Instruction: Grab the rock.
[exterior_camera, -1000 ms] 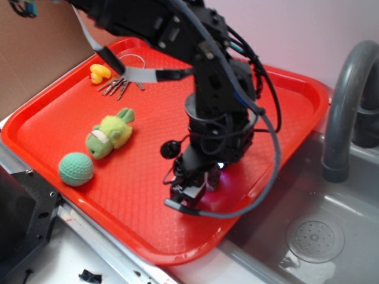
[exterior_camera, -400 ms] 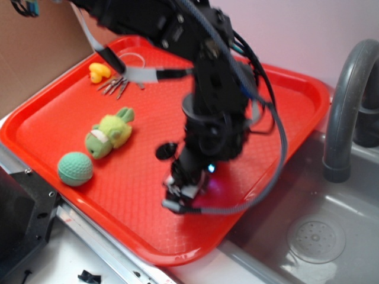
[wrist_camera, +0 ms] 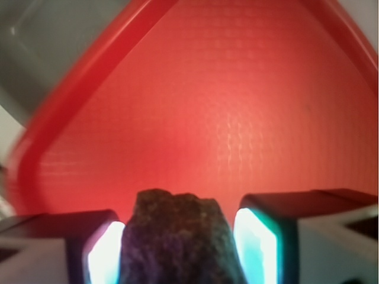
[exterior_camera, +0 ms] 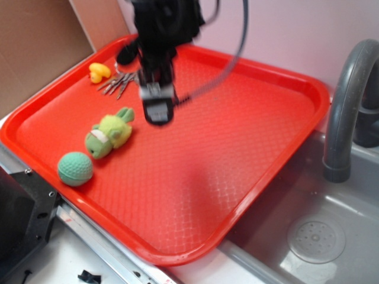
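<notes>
1. The gripper (exterior_camera: pixel 157 111) hangs above the red tray (exterior_camera: pixel 254 160), raised off its surface; in the exterior view it is blurred and its tip shows only as a dark block.
2. In the wrist view the gripper (wrist_camera: pixel 180 245) is clamped on the rock (wrist_camera: pixel 177 239): the dark, rough, lumpy stone sits between the two fingers, touching the left pad (wrist_camera: pixel 105 251), while a thin gap seems to show at the right pad (wrist_camera: pixel 256 242).
3. The rock fills most of the space between the fingers and its jagged top edge stands out past the pads, with the tray's textured floor behind it.
4. In the exterior view the rock itself cannot be told apart from the dark gripper tip.
5. Just to the gripper's lower left in the exterior view lies a green plush toy (exterior_camera: pixel 109 134), resting on the tray.
6. Farther off in that same direction, near the tray's front rim, sits a teal-green ball (exterior_camera: pixel 75 168).
7. To the gripper's upper left, near the tray's back corner, lie a small yellow duck (exterior_camera: pixel 99 72) and a cluster of thin metal pieces (exterior_camera: pixel 120 84), the latter close beside the arm.
8. Well apart to the gripper's right, off the tray, a grey faucet (exterior_camera: pixel 346 100) curves over a metal sink (exterior_camera: pixel 331 207) with a round drain (exterior_camera: pixel 315 238).
</notes>
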Action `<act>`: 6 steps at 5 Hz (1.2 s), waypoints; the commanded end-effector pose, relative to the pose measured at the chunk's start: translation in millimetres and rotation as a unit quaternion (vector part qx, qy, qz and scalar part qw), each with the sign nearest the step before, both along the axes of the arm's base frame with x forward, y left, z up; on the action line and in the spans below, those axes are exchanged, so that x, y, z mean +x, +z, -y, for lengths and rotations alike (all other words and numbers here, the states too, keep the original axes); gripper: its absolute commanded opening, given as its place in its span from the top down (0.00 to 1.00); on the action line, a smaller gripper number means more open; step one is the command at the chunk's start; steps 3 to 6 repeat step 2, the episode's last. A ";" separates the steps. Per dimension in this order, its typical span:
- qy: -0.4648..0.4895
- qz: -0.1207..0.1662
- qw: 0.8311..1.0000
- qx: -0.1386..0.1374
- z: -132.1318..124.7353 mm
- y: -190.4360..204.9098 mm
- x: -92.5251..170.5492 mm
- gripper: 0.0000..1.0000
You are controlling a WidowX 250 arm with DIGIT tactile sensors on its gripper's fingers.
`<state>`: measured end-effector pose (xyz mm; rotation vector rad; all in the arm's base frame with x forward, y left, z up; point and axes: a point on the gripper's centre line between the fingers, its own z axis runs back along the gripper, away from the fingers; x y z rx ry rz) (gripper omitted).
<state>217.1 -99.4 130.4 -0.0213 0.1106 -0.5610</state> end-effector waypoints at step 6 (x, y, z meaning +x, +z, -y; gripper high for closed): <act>0.197 0.086 0.977 -0.001 -36.8 89.1 -22.5 1.00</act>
